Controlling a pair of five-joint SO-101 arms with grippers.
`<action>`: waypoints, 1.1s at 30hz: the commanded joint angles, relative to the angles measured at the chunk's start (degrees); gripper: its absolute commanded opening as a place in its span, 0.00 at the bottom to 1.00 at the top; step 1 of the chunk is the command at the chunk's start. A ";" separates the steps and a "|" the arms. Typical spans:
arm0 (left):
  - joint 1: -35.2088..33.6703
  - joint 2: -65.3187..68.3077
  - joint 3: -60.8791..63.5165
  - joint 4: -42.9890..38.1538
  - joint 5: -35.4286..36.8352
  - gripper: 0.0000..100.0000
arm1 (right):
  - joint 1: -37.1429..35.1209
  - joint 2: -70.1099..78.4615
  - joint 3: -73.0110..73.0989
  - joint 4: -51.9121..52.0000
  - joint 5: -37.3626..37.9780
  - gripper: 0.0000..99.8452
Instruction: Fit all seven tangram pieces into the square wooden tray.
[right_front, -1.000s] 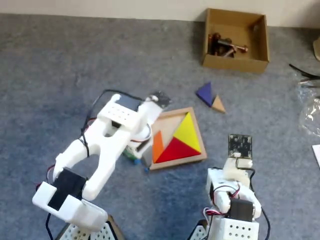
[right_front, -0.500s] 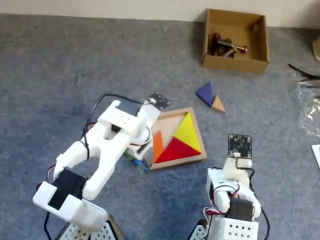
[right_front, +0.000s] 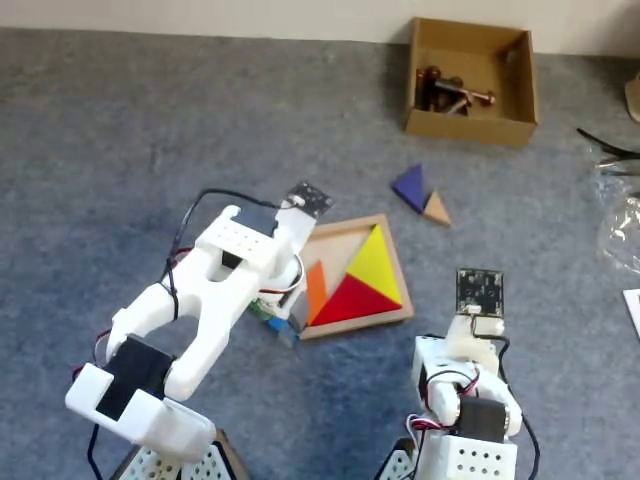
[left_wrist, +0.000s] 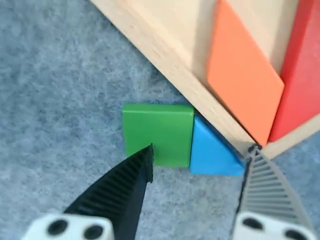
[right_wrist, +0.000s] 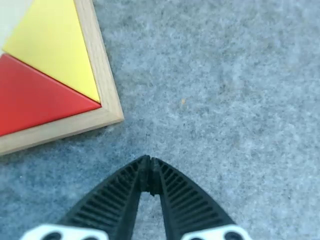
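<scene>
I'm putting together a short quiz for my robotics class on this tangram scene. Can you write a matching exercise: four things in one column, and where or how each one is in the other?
Things
1. green square
2. orange piece
3. dark blue triangle
4. right gripper

Places or states
A. shut, over the carpet near the tray's corner
B. inside the tray
C. on the carpet beside a tan triangle
D. outside the tray, touching a light blue triangle

Pairs: 1-D, 2-B, 3-C, 4-A

Grey carpet (right_front: 90, 140) is covering the work surface; a pale wall (right_front: 200, 15) is running along its far edge, with an open cardboard box (right_front: 468, 128) sitting nearby.
</scene>
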 joint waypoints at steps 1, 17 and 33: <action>0.75 -2.86 0.40 0.18 0.62 0.28 | -0.92 -0.84 6.55 -0.92 -0.62 0.00; 0.84 -2.77 4.35 -1.32 0.53 0.26 | -0.92 -0.84 6.55 -0.92 -0.62 0.00; -4.97 -2.77 6.02 -3.08 0.70 0.14 | -0.92 -0.84 6.55 -0.92 -0.62 0.00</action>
